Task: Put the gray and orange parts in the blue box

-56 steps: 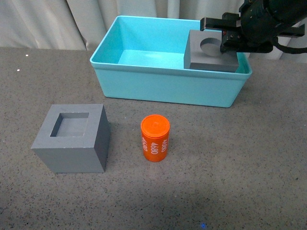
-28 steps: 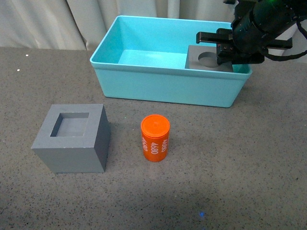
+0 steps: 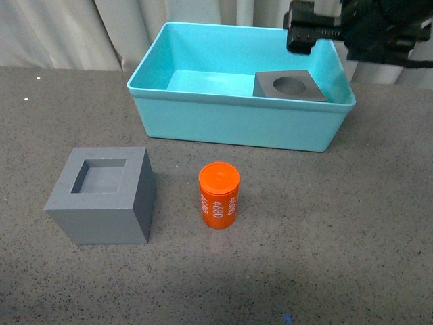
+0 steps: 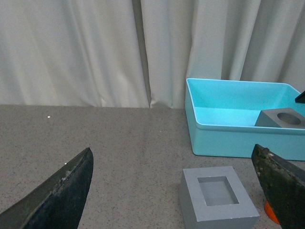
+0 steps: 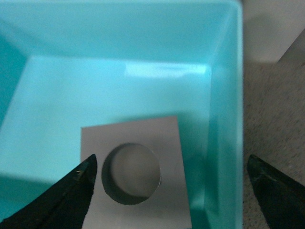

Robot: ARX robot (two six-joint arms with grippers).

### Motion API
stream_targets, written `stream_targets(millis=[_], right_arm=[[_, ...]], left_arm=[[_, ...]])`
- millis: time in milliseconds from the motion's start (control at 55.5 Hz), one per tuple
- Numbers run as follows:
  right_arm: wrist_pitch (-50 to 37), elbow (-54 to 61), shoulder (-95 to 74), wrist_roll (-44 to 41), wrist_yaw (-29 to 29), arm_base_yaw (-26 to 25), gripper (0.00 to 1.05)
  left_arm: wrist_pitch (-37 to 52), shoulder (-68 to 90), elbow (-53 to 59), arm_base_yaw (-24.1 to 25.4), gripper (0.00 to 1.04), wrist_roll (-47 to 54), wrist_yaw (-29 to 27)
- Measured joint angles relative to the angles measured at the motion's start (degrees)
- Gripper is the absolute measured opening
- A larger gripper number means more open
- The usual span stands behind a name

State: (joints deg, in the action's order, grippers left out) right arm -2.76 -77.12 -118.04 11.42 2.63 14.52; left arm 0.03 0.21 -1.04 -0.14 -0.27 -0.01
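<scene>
Over the blue box (image 3: 237, 128), the right hand (image 5: 169, 164) gapes above the wall-side gray cube (image 3: 289, 86).

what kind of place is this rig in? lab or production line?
Most likely a lab test bench, not a production line: white curtain backdrop, speckled gray tabletop, and only staged props: a blue box holding one gray cube, with a second gray cube and an orange cylinder on the tabletop.
</scene>
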Motion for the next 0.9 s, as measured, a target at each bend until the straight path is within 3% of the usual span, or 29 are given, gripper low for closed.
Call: stream_targets(millis=[54,324,649,901], right_arm=[[-2.84,2.47,2.78,-0.13,0.55,0.00,0.97],[-18.78,25.14,25.81,-6.40,6.93,-0.13,0.95],[-21.53,48.33,48.11,-12.26,14.16,1.25,0.95],[-23.78,54.38,54.03,-18.34,16.37,2.34,0.95]], left_arm=[[0.00,0.00,0.00,0.00,0.98,0.00,-0.02],[0.00,0.00,0.00,0.00,0.98,0.00,-0.02],[0.00,0.00,0.00,0.00,0.98,0.00,-0.02],[0.00,0.00,0.00,0.00,0.98,0.00,-0.02]])
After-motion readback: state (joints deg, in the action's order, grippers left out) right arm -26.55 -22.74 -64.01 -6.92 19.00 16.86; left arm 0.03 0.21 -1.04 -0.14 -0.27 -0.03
